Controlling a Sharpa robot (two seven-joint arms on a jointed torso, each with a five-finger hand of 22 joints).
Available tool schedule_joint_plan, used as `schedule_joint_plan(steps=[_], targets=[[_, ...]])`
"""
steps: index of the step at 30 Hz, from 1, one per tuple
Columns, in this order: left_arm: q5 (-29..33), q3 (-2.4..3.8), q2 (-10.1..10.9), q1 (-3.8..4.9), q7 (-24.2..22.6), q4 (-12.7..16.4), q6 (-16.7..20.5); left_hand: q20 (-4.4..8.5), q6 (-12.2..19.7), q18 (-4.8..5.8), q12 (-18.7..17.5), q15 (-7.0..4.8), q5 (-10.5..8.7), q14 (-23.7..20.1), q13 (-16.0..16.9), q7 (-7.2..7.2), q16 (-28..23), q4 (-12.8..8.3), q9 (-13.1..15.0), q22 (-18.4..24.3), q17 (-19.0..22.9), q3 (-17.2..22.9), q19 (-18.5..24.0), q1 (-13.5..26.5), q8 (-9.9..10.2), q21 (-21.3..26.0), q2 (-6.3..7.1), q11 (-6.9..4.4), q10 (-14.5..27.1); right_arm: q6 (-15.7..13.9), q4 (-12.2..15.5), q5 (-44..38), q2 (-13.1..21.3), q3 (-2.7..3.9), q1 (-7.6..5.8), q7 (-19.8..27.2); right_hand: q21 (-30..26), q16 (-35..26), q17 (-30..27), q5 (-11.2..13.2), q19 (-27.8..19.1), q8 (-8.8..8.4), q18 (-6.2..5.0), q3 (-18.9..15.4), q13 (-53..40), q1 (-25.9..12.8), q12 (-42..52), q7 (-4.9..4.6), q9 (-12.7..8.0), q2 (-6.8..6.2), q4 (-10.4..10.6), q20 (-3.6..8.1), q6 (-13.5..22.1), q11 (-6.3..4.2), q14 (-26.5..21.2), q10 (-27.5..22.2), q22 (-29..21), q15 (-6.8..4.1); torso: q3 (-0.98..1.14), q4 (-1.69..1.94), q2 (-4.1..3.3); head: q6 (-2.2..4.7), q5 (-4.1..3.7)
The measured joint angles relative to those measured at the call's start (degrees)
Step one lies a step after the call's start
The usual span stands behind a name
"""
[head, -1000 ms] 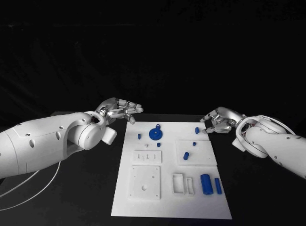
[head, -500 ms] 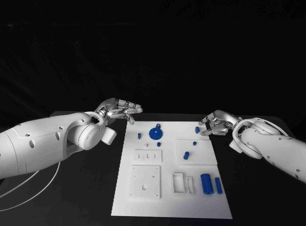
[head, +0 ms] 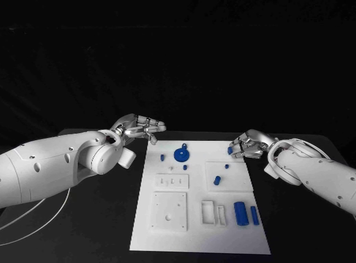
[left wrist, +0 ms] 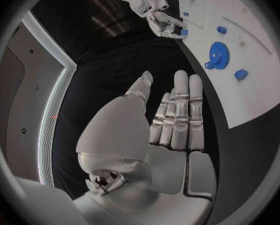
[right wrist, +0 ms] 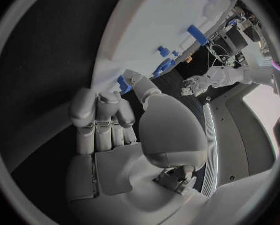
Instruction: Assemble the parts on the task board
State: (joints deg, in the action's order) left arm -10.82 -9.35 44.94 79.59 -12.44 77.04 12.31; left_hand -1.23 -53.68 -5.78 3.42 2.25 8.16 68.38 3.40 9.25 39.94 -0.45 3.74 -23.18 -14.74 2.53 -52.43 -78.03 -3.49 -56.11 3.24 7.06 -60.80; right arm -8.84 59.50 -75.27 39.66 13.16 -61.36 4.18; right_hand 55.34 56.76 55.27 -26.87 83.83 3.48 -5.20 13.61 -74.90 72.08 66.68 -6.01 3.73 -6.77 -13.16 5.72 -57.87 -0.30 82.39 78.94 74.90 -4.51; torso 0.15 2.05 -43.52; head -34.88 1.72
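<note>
The white task board (head: 197, 192) lies in the middle of the table. On it are a blue gear (head: 181, 155), short blue pegs (head: 216, 180) and two blue cylinders (head: 240, 213). My right hand (head: 247, 143) hovers at the board's far right corner, its half-curled fingers right beside a small blue peg (head: 229, 150). The thumb stretches toward that peg (right wrist: 122, 84), which lies between the tips of thumb and fingers. My left hand (head: 138, 127) hangs past the board's far left corner, fingers straight and holding nothing (left wrist: 171, 115). The left wrist view shows the gear (left wrist: 216, 52) and the right hand (left wrist: 165, 22).
Raised white blocks with slots and holes (head: 170, 211) sit on the board's near half. Black table surface (head: 91, 230) flanks the board on both sides. The two white arms come in from the left and right edges.
My right hand has drifted left, closer to the small blue peg at the board's far right corner. The left hand and the parts have stayed put.
</note>
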Motion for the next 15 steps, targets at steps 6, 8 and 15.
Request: schedule_joint_plan(steps=[6,8,15], targets=[[-0.01,0.00,0.01,0.00,0.04,0.07,0.00,0.00,0.00,0.01,0.00,0.00,0.00,0.00,0.00,0.00,0.00,0.00,0.00,0.00,0.00,0.00,0.00,0.00,0.00,0.00,0.00,0.00,0.00,-0.16,-0.73,0.56,-0.47,0.00,0.02,0.10,0.23,0.00,0.06,2.57,0.00,0.00,0.00,2.19,0.00,-0.52,0.28,0.20,0.00,0.52,-0.01,0.00,-2.29,0.00,0.00,0.00,0.00,0.00,0.00,-0.02,0.03,-0.02,0.10],[-0.02,0.01,0.01,0.00,0.04,0.08,0.00,0.00,0.00,0.01,0.00,0.00,0.00,0.00,0.00,0.00,0.00,0.00,0.00,0.00,0.00,0.00,0.00,0.00,0.00,0.00,0.00,0.00,0.00,-0.18,-0.89,0.70,-0.64,0.00,0.04,0.14,0.24,0.00,0.06,3.80,0.00,0.00,0.00,3.05,0.00,-0.52,0.28,0.34,0.00,0.52,-0.06,0.00,-3.16,0.00,0.00,0.00,0.00,0.00,0.00,-0.02,0.03,-0.04,0.10],[-0.04,0.01,0.00,0.00,0.07,0.08,-0.03,0.00,0.01,0.01,0.00,0.00,0.00,0.00,0.00,0.00,0.00,0.00,0.00,0.00,0.00,0.00,0.00,0.00,0.00,0.00,0.00,0.00,0.00,-0.19,-1.24,1.12,-1.13,0.00,0.39,0.27,0.24,-0.01,0.05,5.57,0.00,0.00,0.00,4.14,0.00,-0.52,0.50,0.61,0.00,0.52,-0.21,0.00,-4.08,-0.21,0.00,0.22,0.00,0.00,-0.01,-0.02,0.07,-0.23,0.27]])
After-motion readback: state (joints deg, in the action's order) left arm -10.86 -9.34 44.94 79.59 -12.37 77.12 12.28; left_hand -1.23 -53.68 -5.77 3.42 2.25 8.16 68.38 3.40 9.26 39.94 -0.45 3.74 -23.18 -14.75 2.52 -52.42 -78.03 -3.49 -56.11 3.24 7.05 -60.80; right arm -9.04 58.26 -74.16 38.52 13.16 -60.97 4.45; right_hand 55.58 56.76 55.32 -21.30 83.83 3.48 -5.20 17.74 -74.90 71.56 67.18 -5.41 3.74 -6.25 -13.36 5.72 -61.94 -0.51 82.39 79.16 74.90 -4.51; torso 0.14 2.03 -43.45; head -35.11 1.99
